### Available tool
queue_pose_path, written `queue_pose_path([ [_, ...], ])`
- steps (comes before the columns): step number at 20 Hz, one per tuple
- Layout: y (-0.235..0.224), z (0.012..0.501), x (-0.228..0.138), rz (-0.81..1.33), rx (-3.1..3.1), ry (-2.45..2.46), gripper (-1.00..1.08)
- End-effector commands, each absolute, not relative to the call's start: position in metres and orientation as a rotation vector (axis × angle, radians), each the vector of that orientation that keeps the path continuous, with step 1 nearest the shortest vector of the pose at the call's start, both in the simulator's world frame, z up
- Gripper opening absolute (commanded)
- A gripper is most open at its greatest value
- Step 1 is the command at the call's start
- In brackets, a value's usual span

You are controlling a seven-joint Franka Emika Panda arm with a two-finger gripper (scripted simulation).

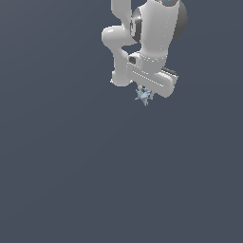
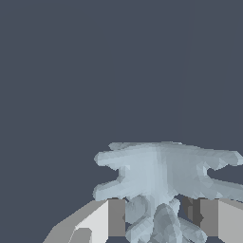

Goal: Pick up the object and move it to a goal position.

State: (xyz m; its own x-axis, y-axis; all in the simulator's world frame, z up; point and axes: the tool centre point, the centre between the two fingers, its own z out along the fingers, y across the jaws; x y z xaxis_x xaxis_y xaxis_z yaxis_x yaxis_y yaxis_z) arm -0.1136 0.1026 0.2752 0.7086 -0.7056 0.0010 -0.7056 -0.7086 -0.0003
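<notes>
The object [image 1: 143, 96] is a tiny pale blue-grey spiky piece. In the exterior view it sits just under the white gripper [image 1: 144, 92], at the upper middle of the picture, against a plain dark grey ground. In the wrist view the object [image 2: 161, 175] fills the lower middle, with jagged arms spreading sideways. It lies between my two fingers [image 2: 102, 220], whose grey pads press against its lower part. My gripper [image 2: 159, 218] is shut on the object. The fingertips are hidden in the exterior view.
The white arm [image 1: 147, 33] rises to the upper edge of the exterior view. All around is uniform dark grey ground with no other objects, edges or goal marker in view.
</notes>
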Motion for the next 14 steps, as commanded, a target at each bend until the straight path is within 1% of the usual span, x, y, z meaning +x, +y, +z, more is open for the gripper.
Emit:
queue_pose_path([
  [1,0.106,0.288,-0.126,0.002,2.902,-1.199,-1.0],
  [8,0.114,0.312,-0.147,0.002,2.902,-1.199,-1.0],
  [14,0.116,0.319,-0.153,0.001,2.903,-1.2,-1.0],
])
